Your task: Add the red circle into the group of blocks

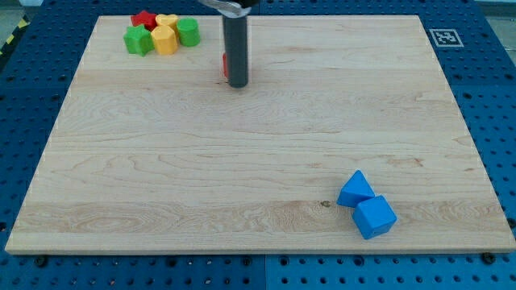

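Pale wooden desk (258, 161) on blue pegboard. My tip (237, 84) hides most of the red circle (225, 66), touching its right; the group (161, 34) lies up-left. No jaws here.

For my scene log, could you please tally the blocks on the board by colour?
Red: 2, the red star and the red circle mostly hidden behind my tip
Yellow: 2
Green: 2
Blue: 2
Total: 8

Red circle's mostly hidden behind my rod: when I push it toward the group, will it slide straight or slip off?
Only a sliver of the red circle shows left of my tip. Its round edge probably slips sideways under off-centre pushes. The smooth wooden board likely lets it slide easily.
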You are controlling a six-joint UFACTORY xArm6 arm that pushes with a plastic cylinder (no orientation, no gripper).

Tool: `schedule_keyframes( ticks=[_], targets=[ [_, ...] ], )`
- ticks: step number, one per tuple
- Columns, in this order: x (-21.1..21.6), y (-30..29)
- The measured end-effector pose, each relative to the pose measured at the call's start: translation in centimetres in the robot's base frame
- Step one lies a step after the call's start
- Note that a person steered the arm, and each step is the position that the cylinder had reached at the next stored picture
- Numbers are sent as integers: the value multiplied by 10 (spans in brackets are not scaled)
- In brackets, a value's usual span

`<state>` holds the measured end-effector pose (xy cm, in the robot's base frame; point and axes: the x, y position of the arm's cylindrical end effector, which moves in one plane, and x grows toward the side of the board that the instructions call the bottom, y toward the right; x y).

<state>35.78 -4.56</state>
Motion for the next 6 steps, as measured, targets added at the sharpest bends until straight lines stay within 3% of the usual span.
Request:
schedule_keyframes(
  ticks=[2,3,6],
  targets=[
    [9,63],
    [-4,59],
    [-19,-29]
  ],
)
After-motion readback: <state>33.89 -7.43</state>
